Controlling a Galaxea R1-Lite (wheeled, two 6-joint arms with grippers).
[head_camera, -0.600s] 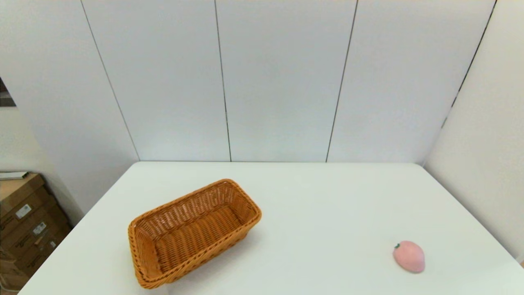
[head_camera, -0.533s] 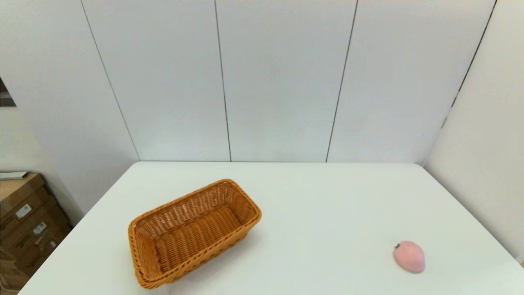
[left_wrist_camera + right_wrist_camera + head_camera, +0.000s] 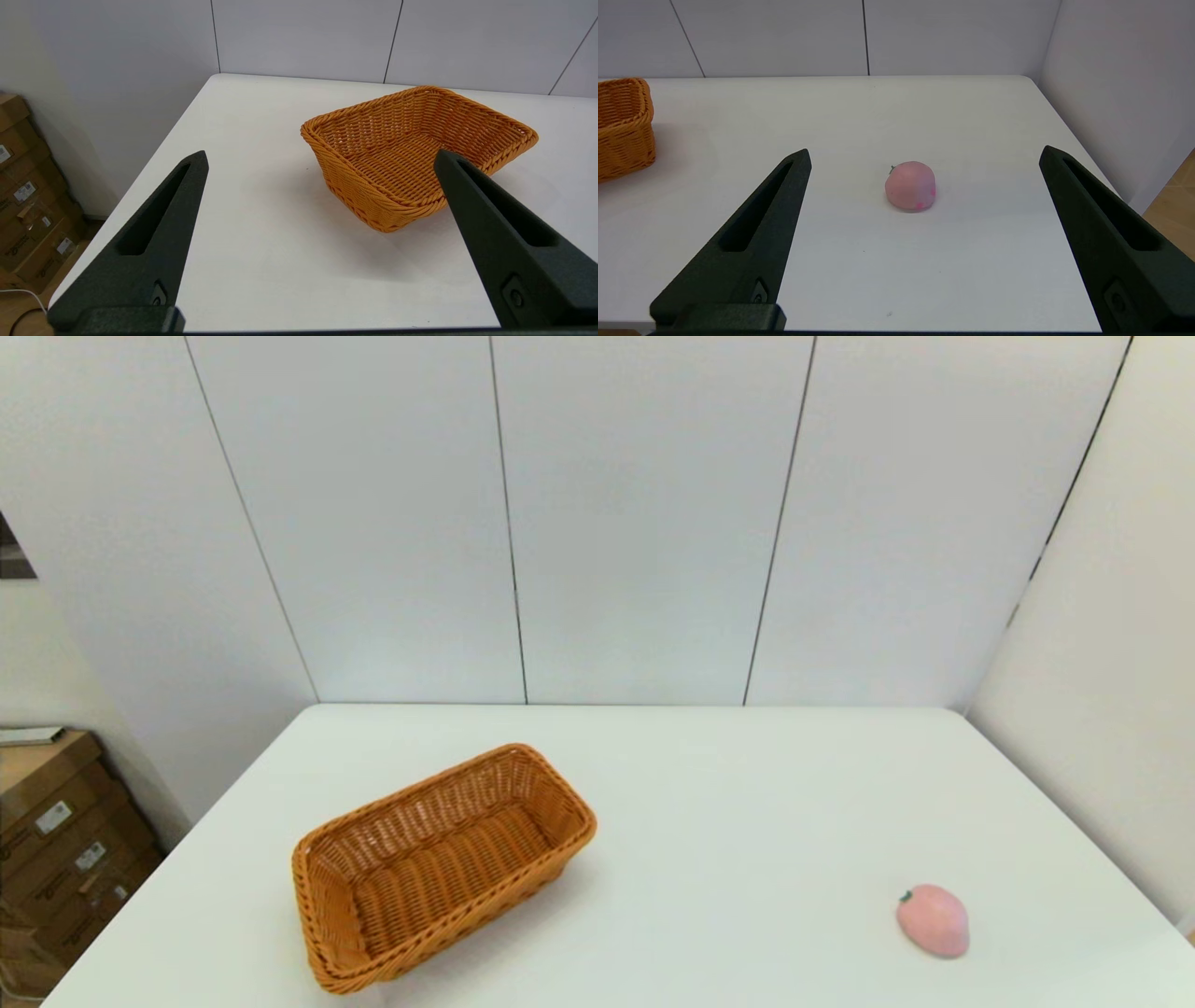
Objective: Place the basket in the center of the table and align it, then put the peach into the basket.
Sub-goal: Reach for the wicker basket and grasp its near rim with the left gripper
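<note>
The orange-brown wicker basket lies skewed on the left half of the white table, empty. The pale pink peach rests near the table's front right corner. Neither arm shows in the head view. In the left wrist view my left gripper is open, held back from the table's front edge, with the basket ahead of its fingers. In the right wrist view my right gripper is open too, with the peach on the table ahead between its fingers and one end of the basket off to the side.
Cardboard boxes are stacked on the floor beside the table's left side. White wall panels stand behind the table's far edge and along its right side.
</note>
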